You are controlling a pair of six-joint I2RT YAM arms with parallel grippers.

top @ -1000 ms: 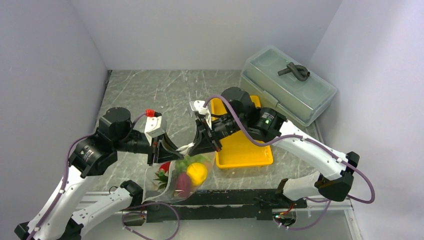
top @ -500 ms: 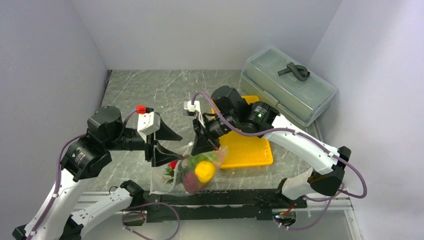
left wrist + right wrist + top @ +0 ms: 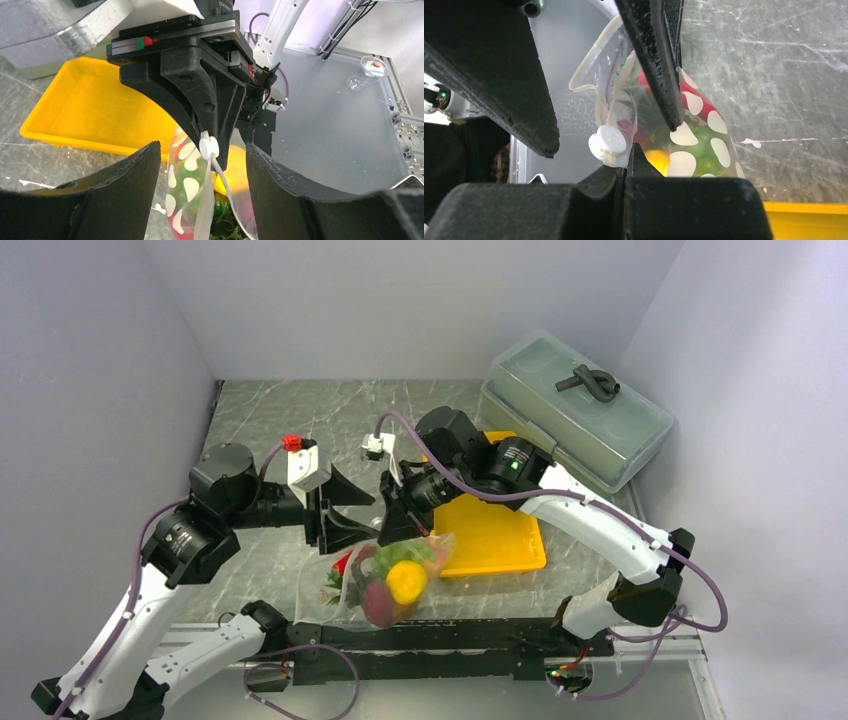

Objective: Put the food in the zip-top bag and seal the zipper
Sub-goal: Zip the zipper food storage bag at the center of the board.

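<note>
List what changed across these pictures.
The left gripper opened and let go of the clear white-dotted plastic zip-top bag, its fingers now straddling the mouth. The bag swung slightly right. Unchanged: the right gripper stays shut on the bag's zipper edge, toy food inside, yellow rectangular tray and grey-green lidded box in place.

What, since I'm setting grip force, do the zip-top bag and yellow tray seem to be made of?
Zip-top bag: thin, soft clear plastic film, glossy, white-dotted; it creases and the food shows through. Yellow tray: probably rigid moulded plastic, smooth, slightly shiny; uniform colour, raised rim.
</note>
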